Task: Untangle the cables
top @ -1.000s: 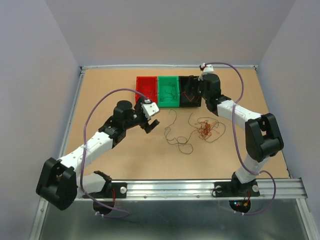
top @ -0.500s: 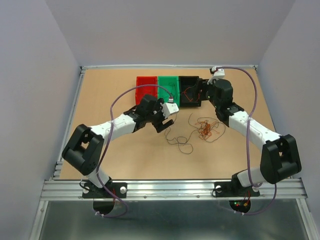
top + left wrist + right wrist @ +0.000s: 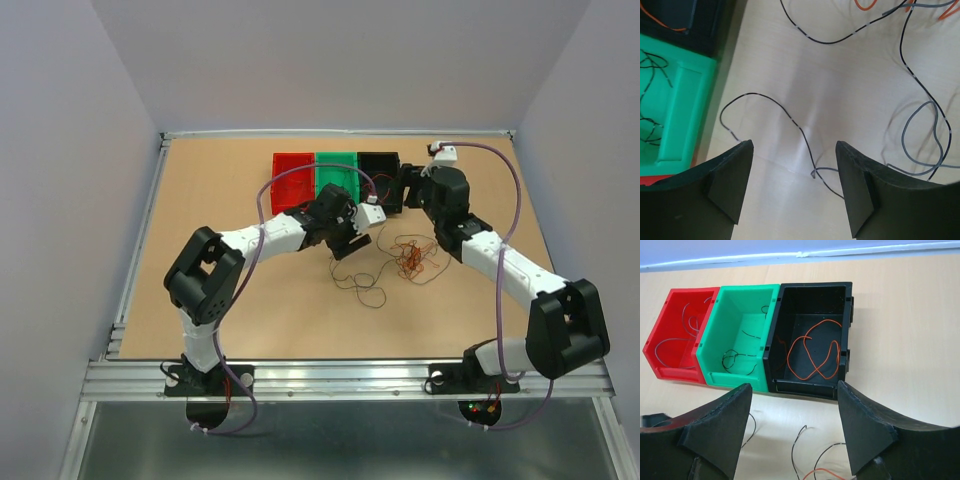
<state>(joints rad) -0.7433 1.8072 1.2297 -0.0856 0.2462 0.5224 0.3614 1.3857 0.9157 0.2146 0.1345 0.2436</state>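
**Left arm swung over the loose wire**

Within the last second the left arm (image 3: 280, 232) has been swung a short way to the centre of the table (image 3: 250, 310); the right arm (image 3: 500, 265) has been drawn back off the black bin (image 3: 378, 158).

Both grippers are released and empty. The left gripper (image 3: 795, 150), slightly narrowed, is held over a dark wire (image 3: 790, 117); the right gripper (image 3: 795, 390) is held apart.

The cables (image 3: 410, 258) lie at five o'clock of that bin; a pick is judged imminent.

Cables (image 3: 830, 42) run off the left wrist view's top edge
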